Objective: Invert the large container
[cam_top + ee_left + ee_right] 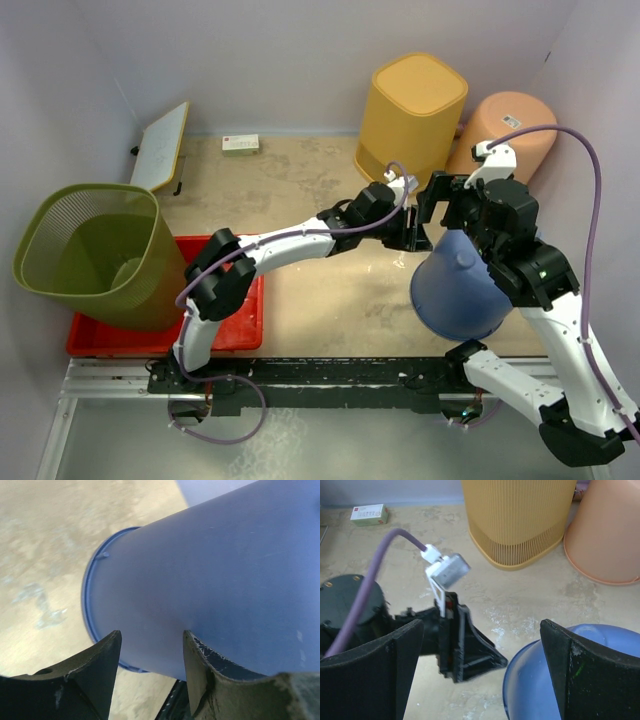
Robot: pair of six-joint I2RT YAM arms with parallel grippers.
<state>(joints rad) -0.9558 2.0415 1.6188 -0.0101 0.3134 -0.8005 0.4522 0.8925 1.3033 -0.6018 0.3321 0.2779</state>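
Here, the blue container (pixel 460 288) was on the table (pixel 320 185) at the right of centre, close to the right arm, with its narrow end toward the two grippers and its wide end down. Behind it stood a yellow bin (pixel 412 115) and an orange bin (pixel 507 128), both upside down and just beside each other. They were near the grippers, so the far side was crowded. Far at the left a green mesh basket (pixel 95 255) leaned on a red tray (pixel 235 325), well apart from the work.

The left wrist view showed the blue wall and its rim, very near. The left gripper (pixel 151 635) had its fingers (pixel 97 667) spread, but I cannot tell if they touched the wall. The right wrist view showed the right gripper (pixel 480 630) spread wide too and holding nothing, with the left gripper and its purple cable (pixel 380 560) between the fingers. Only the top view showed the basket and a white board (pixel 160 145) at the wall.

By count there were four containers — one blue, one yellow, one orange, one green — plus one tray, one small box (pixel 240 145) and one board.
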